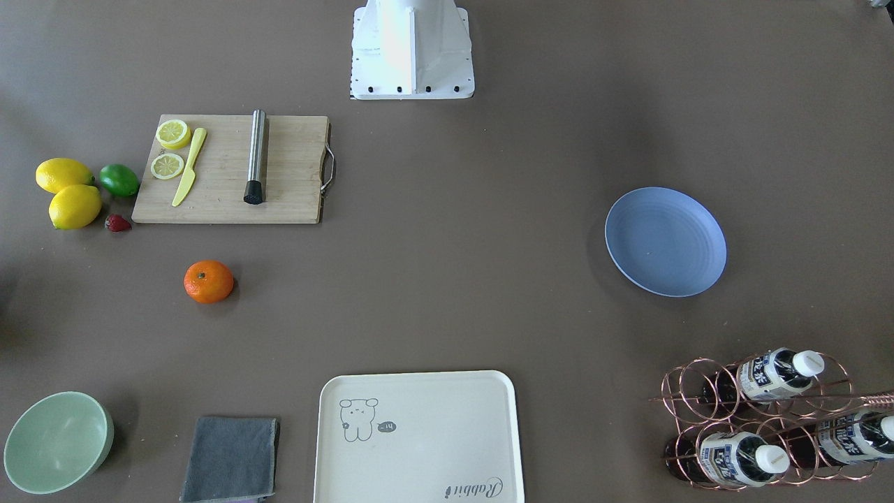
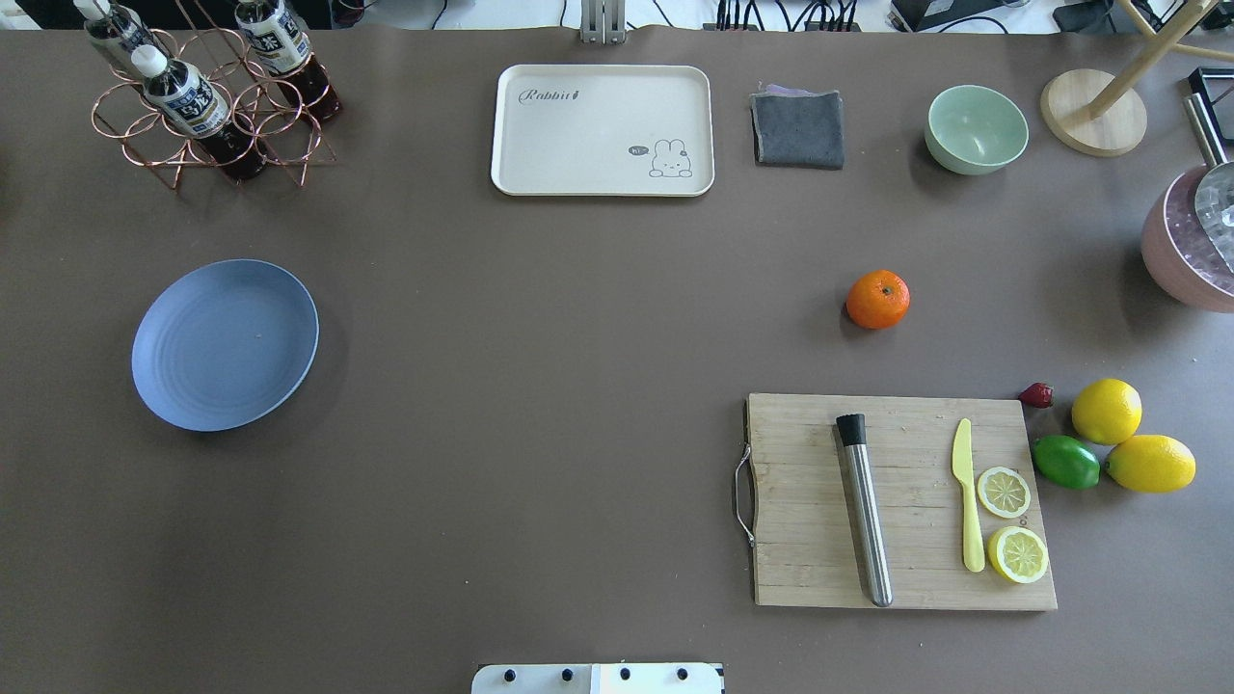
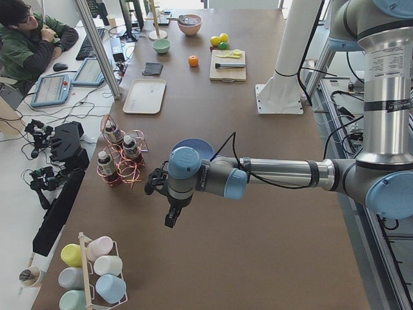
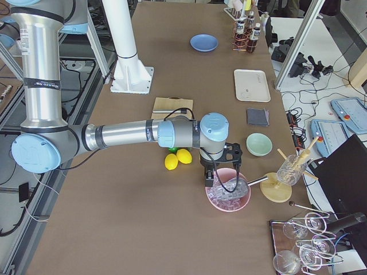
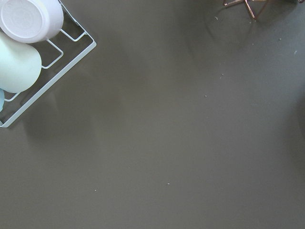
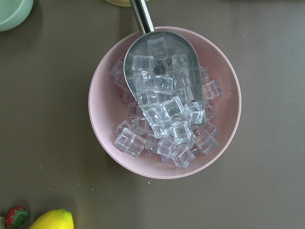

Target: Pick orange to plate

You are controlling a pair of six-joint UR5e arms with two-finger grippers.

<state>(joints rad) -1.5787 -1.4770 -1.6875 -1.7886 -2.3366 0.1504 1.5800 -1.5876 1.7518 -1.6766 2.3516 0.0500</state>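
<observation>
The orange (image 1: pixel 208 281) (image 2: pixel 877 299) (image 3: pixel 193 61) lies alone on the brown table, between the cutting board and the grey cloth. The periwinkle-blue plate (image 1: pixel 665 242) (image 2: pixel 225 344) (image 4: pixel 204 42) rests bare on the opposite half of the table. My left gripper (image 3: pixel 171 218) shows only in the exterior left view, hanging past the plate near the table's end. My right gripper (image 4: pixel 210 179) shows only in the exterior right view, above a pink bowl of ice. Both are far from the orange. Both are open. No fingers show in the wrist views.
A wooden board (image 2: pixel 901 501) holds a muddler, a yellow knife and lemon slices; lemons (image 2: pixel 1106 411), a lime (image 2: pixel 1066 462) and a strawberry lie beside it. A cream tray (image 2: pixel 603 129), grey cloth (image 2: pixel 798 127), green bowl (image 2: pixel 976 128), bottle rack (image 2: pixel 207 96), ice bowl (image 6: pixel 164 102) and cup rack (image 5: pixel 28 43) line the edges.
</observation>
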